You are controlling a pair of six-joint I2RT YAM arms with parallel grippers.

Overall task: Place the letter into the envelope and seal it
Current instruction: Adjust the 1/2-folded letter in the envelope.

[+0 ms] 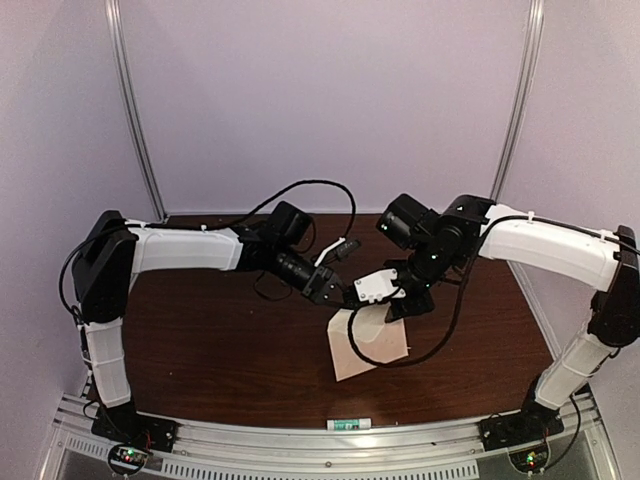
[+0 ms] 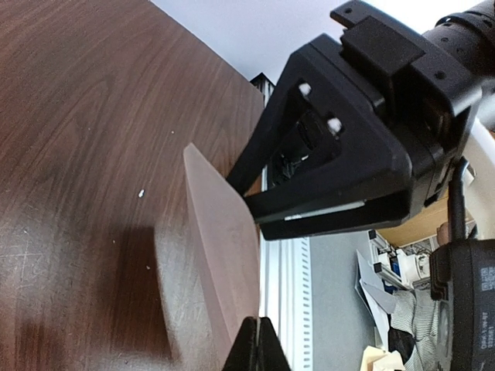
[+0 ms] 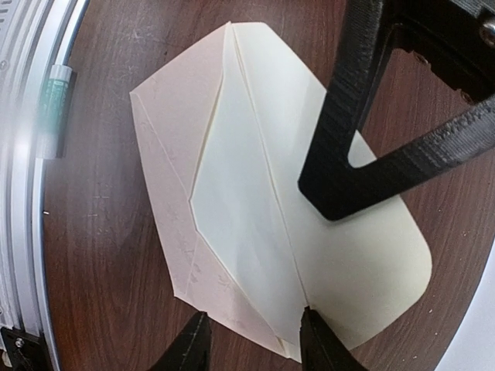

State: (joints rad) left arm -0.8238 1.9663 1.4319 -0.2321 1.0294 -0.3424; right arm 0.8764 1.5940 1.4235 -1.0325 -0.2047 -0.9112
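Note:
The cream-tan envelope [image 1: 365,342] [image 3: 166,201] is held up above the dark table with its flap [image 3: 363,255] raised and its mouth spread. A paler sheet [image 3: 247,224] shows inside the mouth; I cannot tell for sure that it is the letter. My left gripper [image 1: 346,296] [image 2: 259,349] is shut on the thin edge of the flap [image 2: 220,247] and holds it up. My right gripper [image 1: 394,311] [image 3: 254,348] hovers open over the envelope's end, one fingertip [image 3: 313,345] at the flap's fold and the other over bare wood. It grips nothing.
A small green-and-white tube [image 1: 348,424] [image 3: 56,100] lies on the metal rail [image 1: 300,440] at the table's front edge. Both arms meet over the middle of the table, their fingers close together.

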